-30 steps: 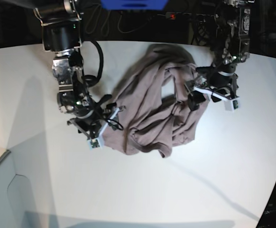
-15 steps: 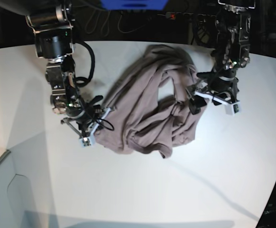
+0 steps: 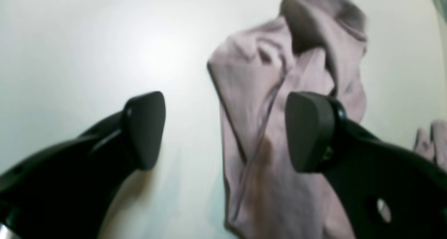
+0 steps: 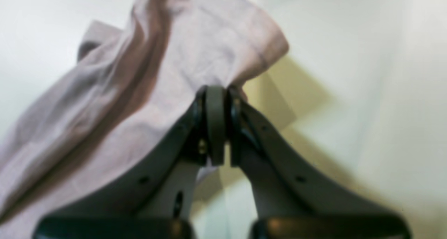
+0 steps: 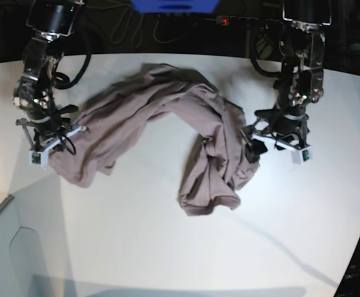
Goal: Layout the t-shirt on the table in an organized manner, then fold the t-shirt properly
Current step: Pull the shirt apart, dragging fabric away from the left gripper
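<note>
**T-shirt stretched across the counter between two arms**

The t-shirt (image 5: 167, 117) lies on the white counter (image 5: 167, 247) as a rumpled arch, one end at the base view's left, the other bunched at centre-right. The right gripper (image 5: 51, 143) has its fingers (image 4: 215, 120) clenched on a fold of the shirt's edge; the wrist view shows cloth pinched between the pads and draped away to the left (the pinched edge itself is hidden behind the fingers). The left gripper (image 5: 273, 139) stands released, its fingers (image 3: 145, 127) spread wide, one over bare counter and the other over a lobe of fabric (image 3: 251, 127); whether either touches the cloth cannot be told. Both wrist views are blurred, so seams and hems are hard to make out. The shirt's neckline and sleeves are lost in the folds. No label or writing can be read. The arms' upper parts are cut off at the frame's top.
</note>
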`<state>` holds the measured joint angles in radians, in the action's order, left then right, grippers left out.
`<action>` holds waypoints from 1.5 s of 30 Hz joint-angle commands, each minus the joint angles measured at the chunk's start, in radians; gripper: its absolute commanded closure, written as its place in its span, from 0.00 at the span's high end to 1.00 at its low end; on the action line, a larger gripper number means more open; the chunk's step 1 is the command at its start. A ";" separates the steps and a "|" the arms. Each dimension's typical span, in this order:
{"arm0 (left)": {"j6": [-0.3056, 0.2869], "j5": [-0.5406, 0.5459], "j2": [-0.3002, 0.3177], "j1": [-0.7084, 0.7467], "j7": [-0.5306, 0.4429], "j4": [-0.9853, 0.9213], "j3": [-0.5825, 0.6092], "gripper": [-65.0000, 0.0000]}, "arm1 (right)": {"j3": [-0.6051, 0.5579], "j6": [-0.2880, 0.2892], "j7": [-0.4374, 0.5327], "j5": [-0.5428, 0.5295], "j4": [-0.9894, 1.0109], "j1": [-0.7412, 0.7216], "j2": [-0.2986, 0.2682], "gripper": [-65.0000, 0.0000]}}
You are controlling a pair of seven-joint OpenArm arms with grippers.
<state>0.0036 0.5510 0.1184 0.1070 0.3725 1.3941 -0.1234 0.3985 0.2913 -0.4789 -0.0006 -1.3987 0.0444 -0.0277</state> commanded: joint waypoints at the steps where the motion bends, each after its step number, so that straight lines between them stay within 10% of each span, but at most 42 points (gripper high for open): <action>1: -0.007 0.001 -0.004 -0.010 -0.013 0.015 -0.002 0.80 | 0.021 0.000 0.016 -0.005 -0.020 -0.002 -0.008 0.00; 11: -0.007 0.011 -0.009 -0.049 -0.013 0.031 0.057 0.80 | 0.127 0.001 0.015 -0.003 -0.023 0.019 -0.025 0.00; 20: 0.000 0.011 -0.009 -0.129 -0.014 0.003 0.172 0.80 | 0.135 0.001 0.015 -0.003 -0.023 0.033 -0.025 0.38; 30: -0.004 0.004 -0.061 -0.186 -0.014 -0.132 0.209 0.78 | 0.130 0.001 0.015 -0.003 -0.023 0.035 -0.024 0.39; 39: -0.006 0.011 -0.062 -0.186 -0.008 -0.127 0.209 0.05 | 0.129 0.001 0.015 -0.003 -0.017 0.028 -0.022 0.39; 45: -0.006 0.013 -0.056 -0.149 -0.005 -0.062 0.204 0.00 | 0.129 0.001 0.015 -0.003 -0.015 0.025 -0.022 0.39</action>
<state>0.0078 0.5545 0.0612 -0.0299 0.3855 1.3102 0.0830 0.5262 0.2913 -0.4862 0.0021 -1.3979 0.0795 -0.0410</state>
